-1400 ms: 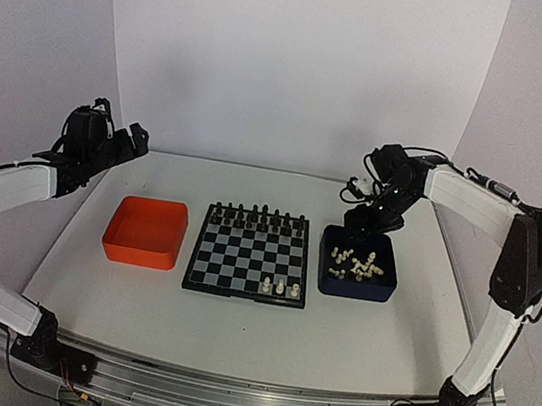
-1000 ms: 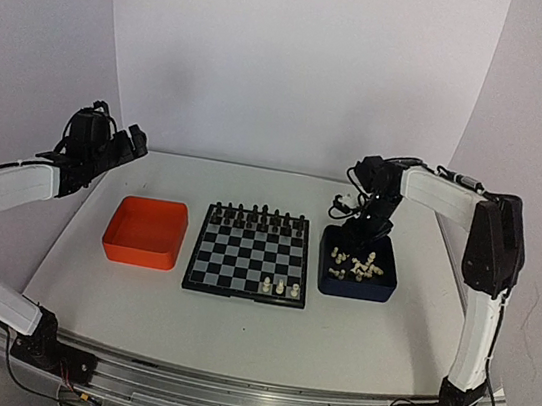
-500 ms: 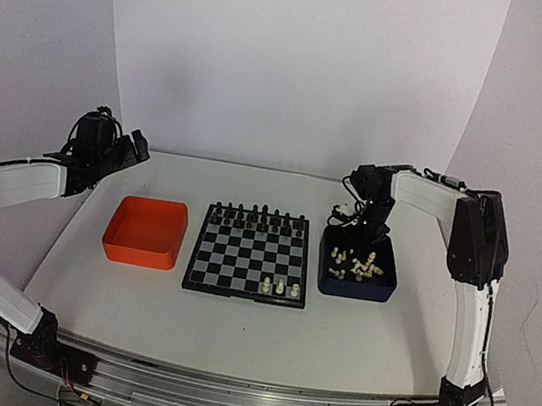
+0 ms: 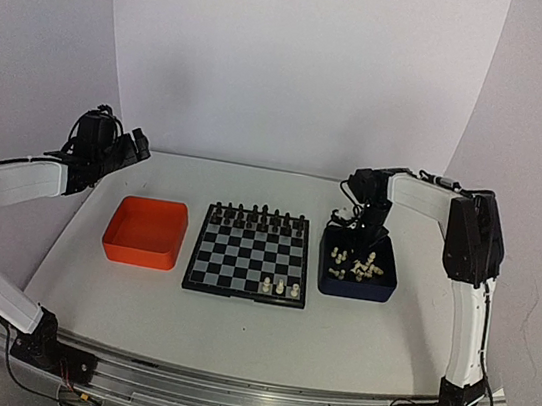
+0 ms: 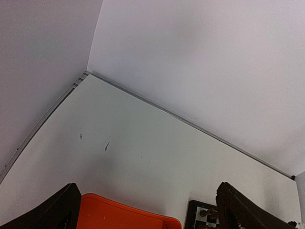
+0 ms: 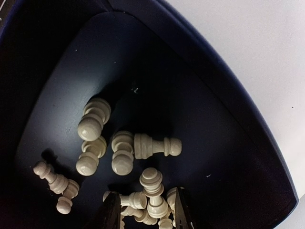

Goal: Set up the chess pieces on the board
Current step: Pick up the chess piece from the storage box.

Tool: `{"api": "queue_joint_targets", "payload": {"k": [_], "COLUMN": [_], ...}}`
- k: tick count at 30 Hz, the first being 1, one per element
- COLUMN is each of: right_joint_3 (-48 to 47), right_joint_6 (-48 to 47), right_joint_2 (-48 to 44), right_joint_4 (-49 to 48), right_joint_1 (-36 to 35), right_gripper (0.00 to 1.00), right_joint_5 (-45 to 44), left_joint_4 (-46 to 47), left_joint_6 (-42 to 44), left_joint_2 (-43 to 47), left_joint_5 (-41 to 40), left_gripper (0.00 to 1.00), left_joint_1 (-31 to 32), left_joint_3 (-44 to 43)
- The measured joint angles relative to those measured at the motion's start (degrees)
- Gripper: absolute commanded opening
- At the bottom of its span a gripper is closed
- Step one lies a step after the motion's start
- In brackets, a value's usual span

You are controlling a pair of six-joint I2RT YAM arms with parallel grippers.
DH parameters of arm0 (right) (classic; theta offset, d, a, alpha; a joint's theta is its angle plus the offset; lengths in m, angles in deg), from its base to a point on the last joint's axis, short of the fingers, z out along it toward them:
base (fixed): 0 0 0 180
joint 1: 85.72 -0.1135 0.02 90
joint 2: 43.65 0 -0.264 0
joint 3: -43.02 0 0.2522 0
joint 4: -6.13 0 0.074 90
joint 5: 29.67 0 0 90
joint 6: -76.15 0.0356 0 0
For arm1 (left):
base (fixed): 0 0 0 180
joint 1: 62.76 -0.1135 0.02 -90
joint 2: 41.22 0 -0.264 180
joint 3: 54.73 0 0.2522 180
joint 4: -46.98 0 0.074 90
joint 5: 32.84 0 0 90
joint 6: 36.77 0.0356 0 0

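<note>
Pale table [image 4: 232, 339], white backdrop. My left tool [image 4: 130, 146] hangs jaws wide apart, empty, beyond the orange plastic tray [image 4: 146, 232]. On the small black-and-grey checked chessboard [image 4: 244, 250], three cream-white chess pieces [image 4: 279, 287] stand on the near row. The rest [image 6: 123, 152] lie heaped in the dark blue tray [image 6: 228, 119]. My right tool [image 6: 145, 210] straddles one upright piece [image 6: 153, 191]; I cannot tell if it's clamped. I'd grip that one clear of the fallen neighbour [image 6: 131, 200], then lift straight.

I count one board [image 4: 243, 260], one orange tray [image 4: 139, 256], one dark blue tray [image 4: 356, 290], plus three cream-white chess pieces [image 4: 280, 287] and two rows of dark ones on squares.
</note>
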Motion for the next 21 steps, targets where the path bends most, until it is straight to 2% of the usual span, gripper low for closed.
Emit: {"api": "queue_joint_targets", "payload": {"k": [21], "right_joint_3": [-0.67], "right_joint_6": [-0.35], "right_joint_2": [2.99], "right_joint_4": [-0.31], "right_joint_1": [0.13], "right_gripper": [0.31], "right_joint_5": [-1.48], "left_joint_4": [-0.01], "left_joint_6": [-0.26], "left_joint_2": [0.81], "left_joint_5": [-0.02], "left_gripper": [1.0], "left_joint_1": [0.0], "left_joint_3": [0.0]}}
